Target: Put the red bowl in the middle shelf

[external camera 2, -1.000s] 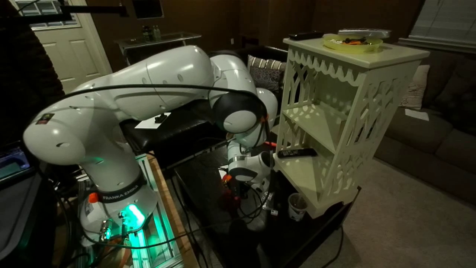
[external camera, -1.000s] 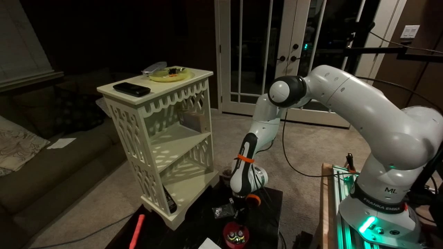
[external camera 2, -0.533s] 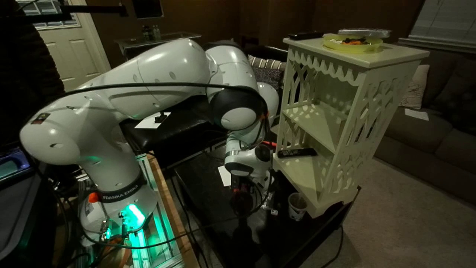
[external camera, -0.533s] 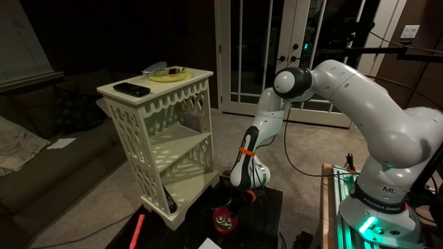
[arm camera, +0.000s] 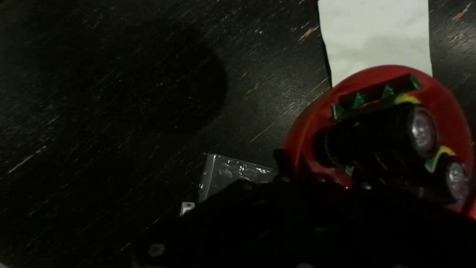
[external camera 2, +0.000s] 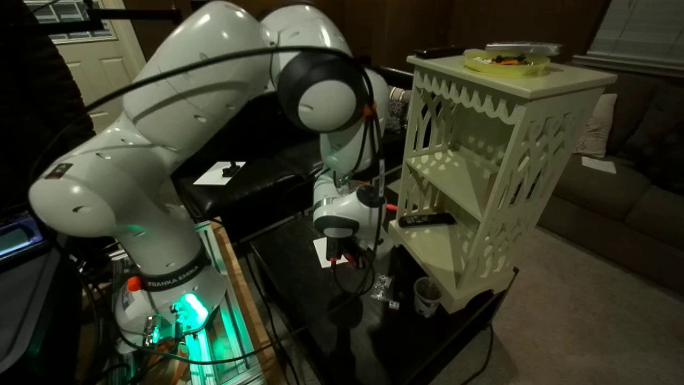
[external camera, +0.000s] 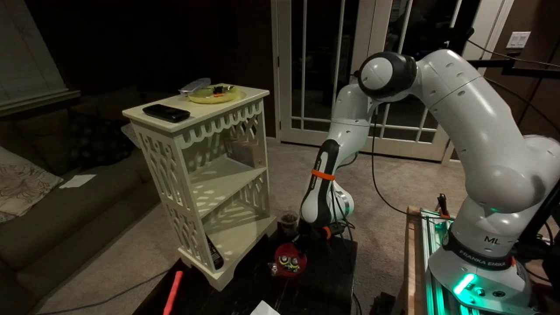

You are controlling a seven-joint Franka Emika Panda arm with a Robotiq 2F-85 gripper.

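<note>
Small round red bowl (arm camera: 308, 130), glossy, w/ 2 blk shiny-ended cylinders (arm camera: 375, 136) & green bits (arm camera: 358, 100) inside. Blk jointed gripper (arm camera: 292, 169) clamped on bowl's rim, over dk scratched table (arm camera: 260, 108).

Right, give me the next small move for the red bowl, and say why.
I'd probably raise the tool straight up a little, without tipping the red bowl. The tool looks shut on its rim, and in an exterior view the bowl hangs lower than the middle shelf, so height should likely come before sideways travel. The dark cylinders inside might shift if it tilts.
</note>
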